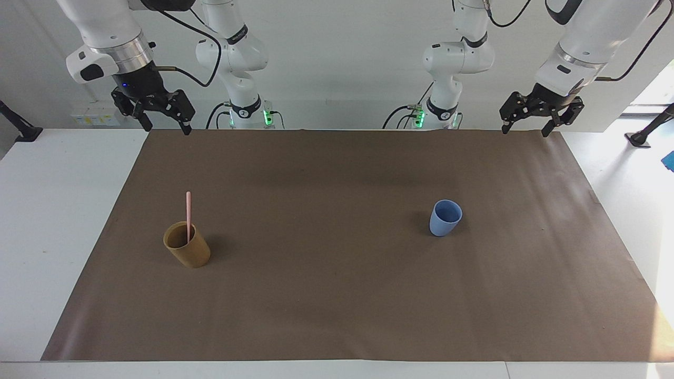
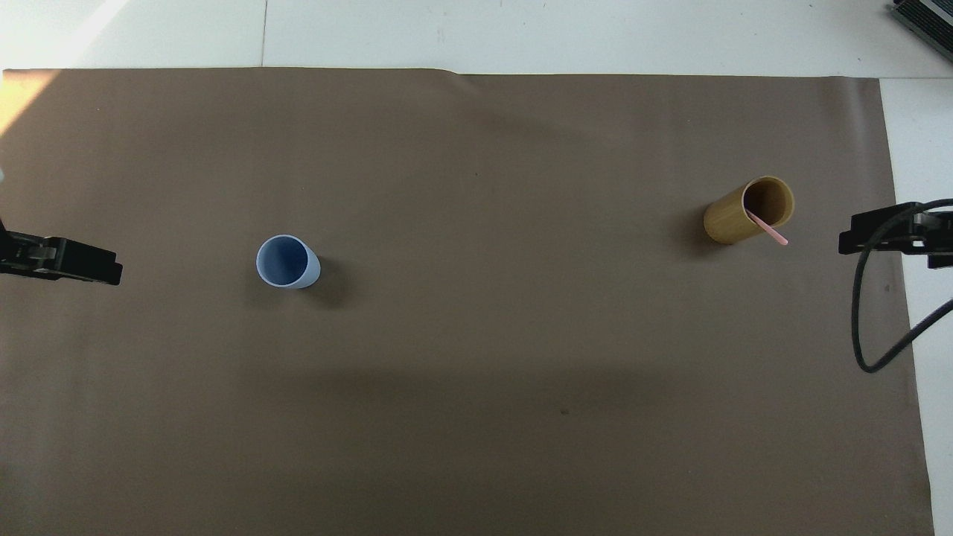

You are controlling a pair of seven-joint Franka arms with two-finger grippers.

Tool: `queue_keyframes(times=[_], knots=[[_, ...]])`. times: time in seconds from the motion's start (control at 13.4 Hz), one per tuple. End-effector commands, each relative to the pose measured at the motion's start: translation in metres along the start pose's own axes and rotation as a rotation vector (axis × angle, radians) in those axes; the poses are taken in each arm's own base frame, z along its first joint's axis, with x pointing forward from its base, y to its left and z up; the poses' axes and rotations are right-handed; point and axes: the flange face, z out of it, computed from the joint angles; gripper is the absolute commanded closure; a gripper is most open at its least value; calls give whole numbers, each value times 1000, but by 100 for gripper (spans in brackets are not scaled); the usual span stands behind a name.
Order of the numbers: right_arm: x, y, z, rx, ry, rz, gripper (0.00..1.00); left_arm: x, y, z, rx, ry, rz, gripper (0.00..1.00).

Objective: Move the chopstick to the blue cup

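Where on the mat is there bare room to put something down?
Widest: the brown mat between the tan cup holding the chopstick and the blue cup. Also between both cups and the robots. Nowhere is crowded.

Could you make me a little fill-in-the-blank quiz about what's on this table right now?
1. The chopstick stands in the ____ cup.
2. The blue cup holds ____.
3. Both pincers, left and right, hang ____ and hold nothing.
4. The blue cup stands toward the ____ arm's end of the mat.

Missing words: brown; nothing; open; left
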Motion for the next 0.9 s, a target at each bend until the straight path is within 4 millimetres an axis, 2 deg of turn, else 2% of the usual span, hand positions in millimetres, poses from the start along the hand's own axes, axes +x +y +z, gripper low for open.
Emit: queue_keyframes(times=[0.0,0.67,0.82], knots=[[-3,5,0,6,-17,24,0,-7,-1,0,-3,4,9,0],[-2,5,0,-10,-10,8,0,-7,-1,0,-5,7,14,0],[4,8,0,-9,27,-18,0,-7,-1,1,-5,4,12,0]])
